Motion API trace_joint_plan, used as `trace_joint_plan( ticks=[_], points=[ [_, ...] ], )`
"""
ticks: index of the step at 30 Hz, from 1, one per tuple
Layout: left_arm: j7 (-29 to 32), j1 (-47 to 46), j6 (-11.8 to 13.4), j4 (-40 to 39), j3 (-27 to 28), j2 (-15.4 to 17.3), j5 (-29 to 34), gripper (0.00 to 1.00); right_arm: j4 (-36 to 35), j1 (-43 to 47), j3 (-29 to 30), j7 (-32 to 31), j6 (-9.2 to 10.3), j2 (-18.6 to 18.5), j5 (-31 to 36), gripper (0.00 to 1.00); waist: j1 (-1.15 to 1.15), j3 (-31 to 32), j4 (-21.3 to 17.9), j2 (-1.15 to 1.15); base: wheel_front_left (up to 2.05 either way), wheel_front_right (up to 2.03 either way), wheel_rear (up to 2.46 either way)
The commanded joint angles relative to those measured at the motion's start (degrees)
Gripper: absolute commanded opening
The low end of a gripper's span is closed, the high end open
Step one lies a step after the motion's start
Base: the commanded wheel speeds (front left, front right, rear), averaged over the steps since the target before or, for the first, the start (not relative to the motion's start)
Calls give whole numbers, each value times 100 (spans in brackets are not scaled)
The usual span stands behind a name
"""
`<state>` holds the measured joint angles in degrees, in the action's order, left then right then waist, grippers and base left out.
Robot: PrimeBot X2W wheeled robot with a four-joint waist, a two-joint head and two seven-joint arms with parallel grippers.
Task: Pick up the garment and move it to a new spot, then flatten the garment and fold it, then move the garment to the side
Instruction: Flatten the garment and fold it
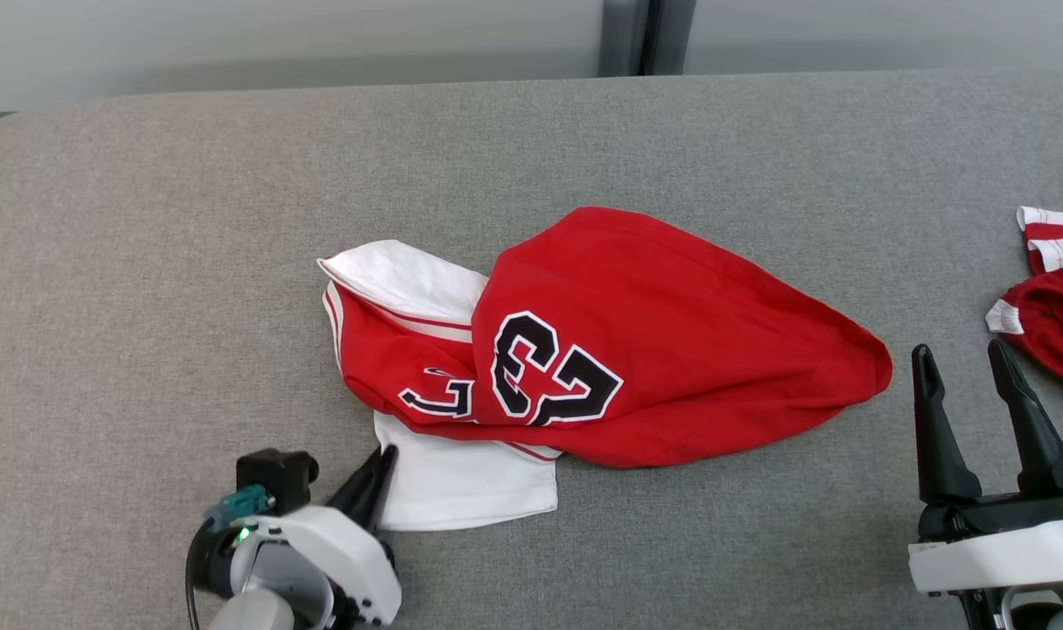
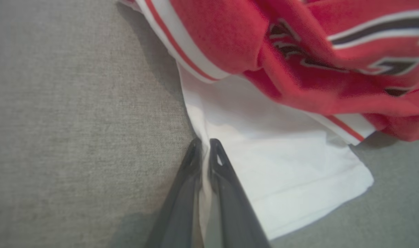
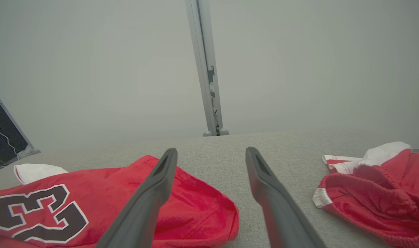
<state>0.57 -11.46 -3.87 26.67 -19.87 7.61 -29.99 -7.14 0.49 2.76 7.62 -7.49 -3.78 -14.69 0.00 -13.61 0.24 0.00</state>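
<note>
The garment point(image 1: 653, 332) is a red jersey with white sleeves and a black number, lying crumpled in the middle of the grey surface. My left gripper point(image 1: 382, 459) sits at the left edge of the garment's near white sleeve point(image 1: 461, 481). In the left wrist view the left gripper point(image 2: 203, 146) is shut, pinching a fold of that white sleeve point(image 2: 288, 165) between its fingers. My right gripper point(image 1: 964, 359) stands open and empty to the right of the garment's red tip. From the right wrist, the right gripper point(image 3: 211, 151) hovers above the surface, with the garment point(image 3: 92, 206) to its left.
A second red-and-white piece of clothing point(image 1: 1056, 306) lies bunched at the right edge, also visible from the right wrist point(image 3: 378, 193). The grey fabric-covered table point(image 1: 146, 262) stretches wide to the left and back. A pale wall with a vertical post point(image 3: 206, 69) stands behind.
</note>
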Motion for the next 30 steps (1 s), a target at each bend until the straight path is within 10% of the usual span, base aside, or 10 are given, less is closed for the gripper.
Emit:
trace_joint_plan(
  ticks=[1,16,30],
  points=[
    [-117,-139,-27,-96,1,18,45,0,-8,-77,18,56,-1,-11,-47,100,0,-9,3,0,0,0,0],
    [-152,-713,364,-2943,349,801,586,0,122,-110,-14,185,-1,64,-147,100,0,143,-67,0,0,0,0],
    [-193,954,834,-2224,977,571,-302,0,120,-45,168,213,-1,83,-160,100,0,-15,31,0,0,0,0]
  ],
)
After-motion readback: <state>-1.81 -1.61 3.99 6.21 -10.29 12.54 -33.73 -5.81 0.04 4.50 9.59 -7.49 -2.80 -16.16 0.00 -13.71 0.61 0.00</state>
